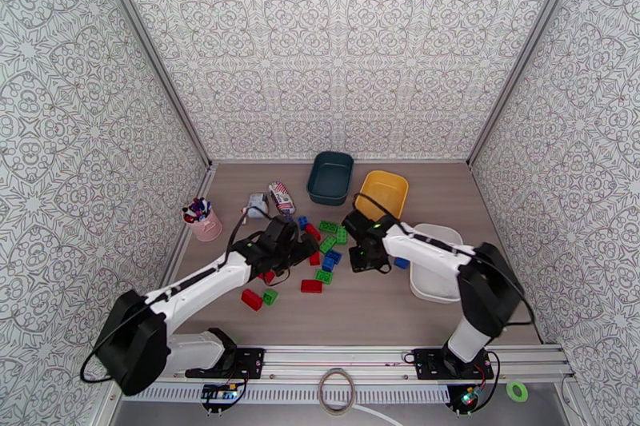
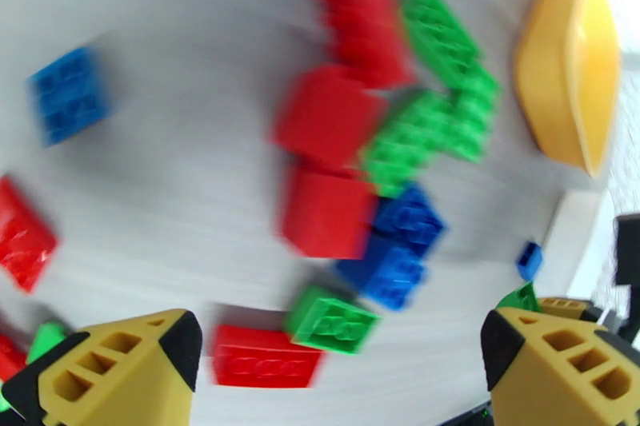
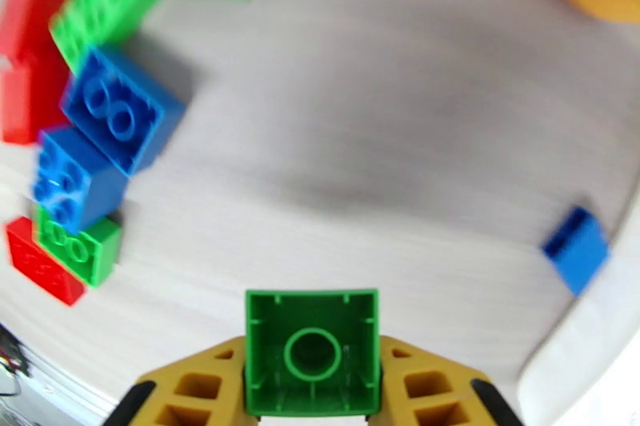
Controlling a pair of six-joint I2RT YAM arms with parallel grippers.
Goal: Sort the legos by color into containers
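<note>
Pinching a green brick (image 3: 312, 352) by its sides, underside up toward the wrist, the right gripper (image 3: 312, 388) looks set to carry it off. The left gripper (image 2: 340, 340) hangs wide open over the pile (image 1: 324, 250), probably choosing. Teal bin (image 1: 330, 177), yellow bin (image 1: 382, 193) and white tray (image 1: 436, 285) wait just beyond.

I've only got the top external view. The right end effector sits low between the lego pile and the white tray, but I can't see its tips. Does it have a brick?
Observer: Yes. In the right wrist view the right end effector is shut on a green lego.
Operator: Which way up is it?
Observer: Its hollow underside faces the wrist camera.
Operator: And the left side?
Observer: In the left wrist view the left end effector is wide open and holds nothing. A loose green lego lies on the table between its fingers in that view.
</note>
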